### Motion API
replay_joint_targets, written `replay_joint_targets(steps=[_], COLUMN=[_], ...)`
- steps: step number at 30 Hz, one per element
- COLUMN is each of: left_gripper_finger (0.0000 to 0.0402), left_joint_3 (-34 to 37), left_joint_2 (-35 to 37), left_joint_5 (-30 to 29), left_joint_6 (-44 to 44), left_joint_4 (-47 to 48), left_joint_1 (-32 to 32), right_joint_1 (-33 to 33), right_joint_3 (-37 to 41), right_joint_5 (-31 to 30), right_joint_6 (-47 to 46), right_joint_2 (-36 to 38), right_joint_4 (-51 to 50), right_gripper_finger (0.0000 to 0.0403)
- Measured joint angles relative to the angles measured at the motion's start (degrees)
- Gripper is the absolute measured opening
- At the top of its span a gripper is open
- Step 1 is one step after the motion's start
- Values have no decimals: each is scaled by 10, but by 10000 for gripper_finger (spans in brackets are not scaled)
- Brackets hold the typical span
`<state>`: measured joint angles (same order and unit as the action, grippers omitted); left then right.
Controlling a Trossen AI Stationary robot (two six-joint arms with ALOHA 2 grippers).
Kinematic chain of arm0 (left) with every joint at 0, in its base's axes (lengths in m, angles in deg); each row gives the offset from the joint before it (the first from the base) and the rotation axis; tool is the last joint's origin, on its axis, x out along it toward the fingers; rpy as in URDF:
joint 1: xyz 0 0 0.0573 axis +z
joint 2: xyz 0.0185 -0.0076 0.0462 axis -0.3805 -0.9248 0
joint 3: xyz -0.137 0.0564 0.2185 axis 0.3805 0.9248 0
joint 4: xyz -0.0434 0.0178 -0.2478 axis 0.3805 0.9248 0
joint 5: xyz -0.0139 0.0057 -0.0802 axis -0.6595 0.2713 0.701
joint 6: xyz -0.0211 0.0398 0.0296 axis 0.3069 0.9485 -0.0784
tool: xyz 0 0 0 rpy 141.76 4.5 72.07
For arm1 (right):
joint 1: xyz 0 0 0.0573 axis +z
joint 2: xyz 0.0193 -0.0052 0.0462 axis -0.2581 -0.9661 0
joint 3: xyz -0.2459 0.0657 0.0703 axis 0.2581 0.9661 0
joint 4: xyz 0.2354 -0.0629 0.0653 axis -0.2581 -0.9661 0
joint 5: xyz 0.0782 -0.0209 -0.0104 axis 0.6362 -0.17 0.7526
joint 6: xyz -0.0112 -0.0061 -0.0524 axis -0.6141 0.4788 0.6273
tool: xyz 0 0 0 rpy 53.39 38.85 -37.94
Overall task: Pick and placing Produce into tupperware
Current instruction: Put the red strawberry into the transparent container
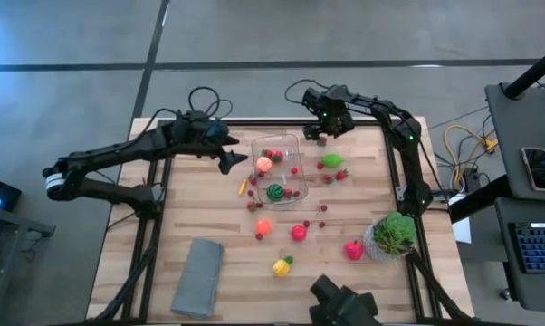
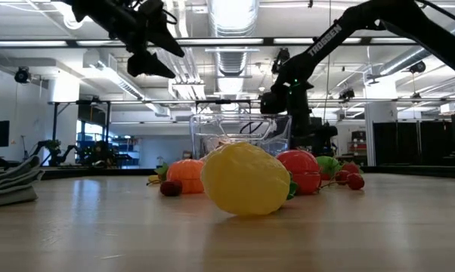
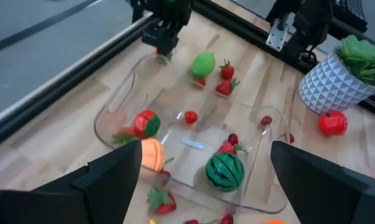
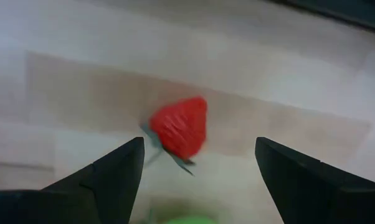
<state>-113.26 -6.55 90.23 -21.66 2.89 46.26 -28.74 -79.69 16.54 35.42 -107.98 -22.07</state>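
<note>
The clear tupperware (image 1: 282, 145) stands on the table's far middle. In it lie a pale orange fruit (image 3: 152, 154), a small watermelon (image 3: 225, 172), a red-green piece (image 3: 147, 122) and tiny berries. My left gripper (image 3: 206, 152) hovers open high over the table, just left of the tupperware. My right gripper (image 1: 322, 134) is open at the far edge, its fingers standing on either side of a red strawberry (image 4: 180, 127) on the wood, apart from it. More produce lies scattered on the table, among it a yellow piece (image 2: 246, 179).
Loose produce lies near and right of the tupperware: a green piece (image 1: 332, 161), an orange one (image 1: 263, 226), red ones (image 1: 298, 233) (image 1: 353, 250), a yellow one (image 1: 282, 265). A potted plant (image 1: 392, 235) stands at the right; a grey folded cloth (image 1: 198, 276) lies near left.
</note>
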Motion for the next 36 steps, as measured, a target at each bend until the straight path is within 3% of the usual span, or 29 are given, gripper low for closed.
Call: replay_joint_targets(steps=[5,14,24,36], left_gripper_finger=[341,341,341,341], left_joint_3=[16,15,14,14], left_joint_2=[1,-2,-2,-2], left_joint_5=[0,0,0,0], left_joint_6=[-9,-18,-15,-10], left_joint_4=[0,-4,-4,-4], left_joint_1=[-1,-2,-3,-3], right_joint_1=[-2,-4,-4,12], right_joint_3=[-1,2,2,2], right_joint_5=[7,14,14,25], right_joint_6=[-12,-35,-35,-28], right_joint_2=[-4,-22,-22,-2], right_joint_4=[58,48,24,-2], right_gripper_finger=[297,286,202,133])
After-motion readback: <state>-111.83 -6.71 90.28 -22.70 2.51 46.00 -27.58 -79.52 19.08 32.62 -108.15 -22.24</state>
